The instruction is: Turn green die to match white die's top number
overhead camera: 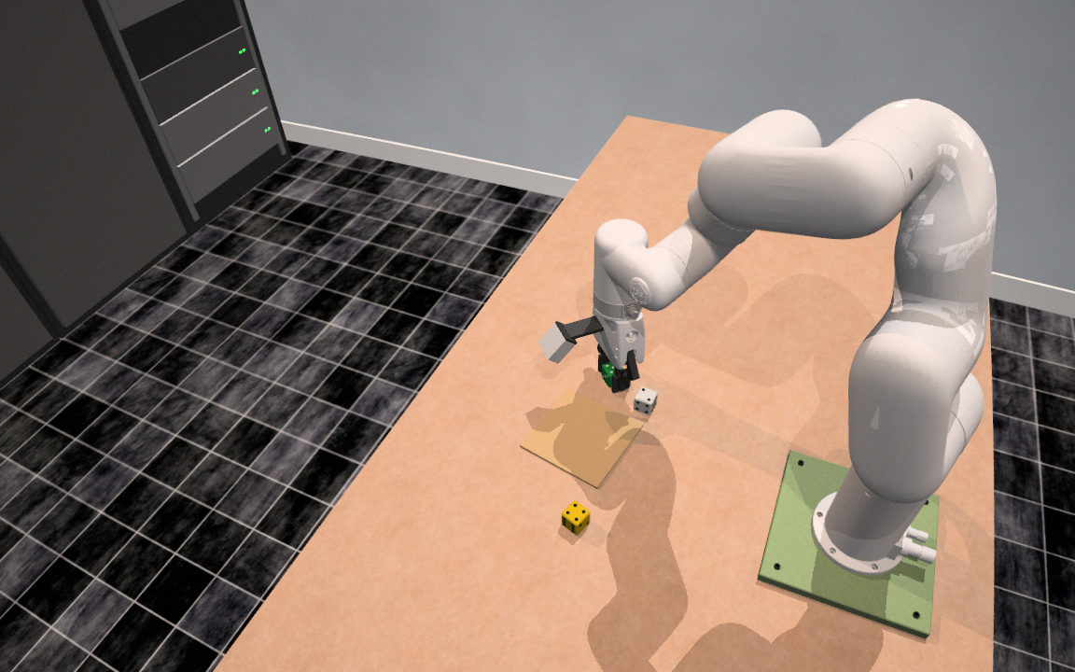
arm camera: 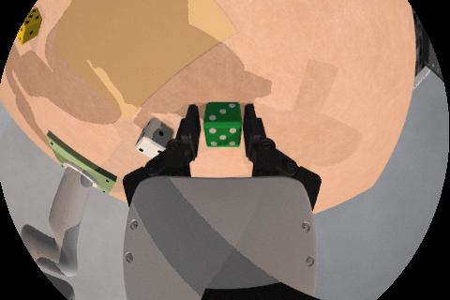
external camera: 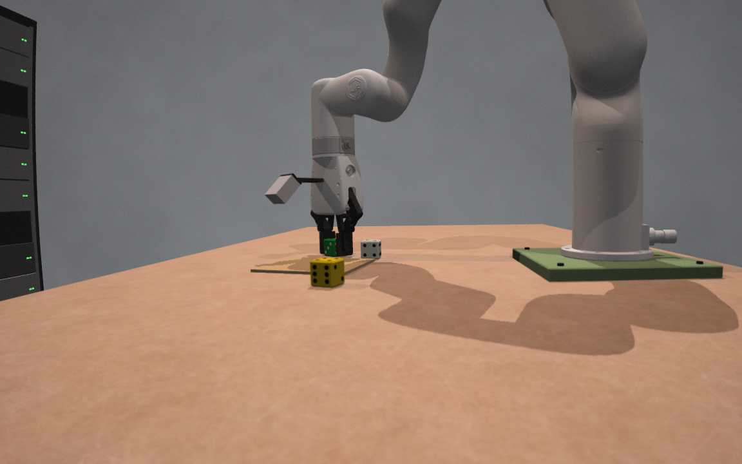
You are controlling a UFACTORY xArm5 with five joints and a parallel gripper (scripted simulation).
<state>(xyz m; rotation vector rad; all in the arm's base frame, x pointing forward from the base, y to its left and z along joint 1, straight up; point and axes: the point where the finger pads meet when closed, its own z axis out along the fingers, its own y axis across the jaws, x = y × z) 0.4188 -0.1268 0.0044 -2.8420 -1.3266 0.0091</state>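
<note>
The green die (overhead camera: 607, 374) (external camera: 329, 247) (arm camera: 222, 134) lies flat on the table beyond the mat, with five pips on top and three on the side towards the wrist camera. My gripper (overhead camera: 610, 375) (external camera: 333, 248) (arm camera: 221, 115) is lowered around it and open, one finger on each side, with narrow gaps in the wrist view. The white die (overhead camera: 645, 400) (external camera: 371, 249) (arm camera: 153, 139) lies close beside one finger and shows two on top. The tan mat (overhead camera: 595, 470) (external camera: 281, 269) (arm camera: 208, 14) lies flat and bears no die.
The yellow die (overhead camera: 575, 518) (external camera: 326, 272) (arm camera: 30, 26) stands on the table on the far side of the mat from the green die, with four on top. The arm's green base plate (overhead camera: 792, 543) (external camera: 639, 270) (arm camera: 105, 181) is at the right in the top and exterior views.
</note>
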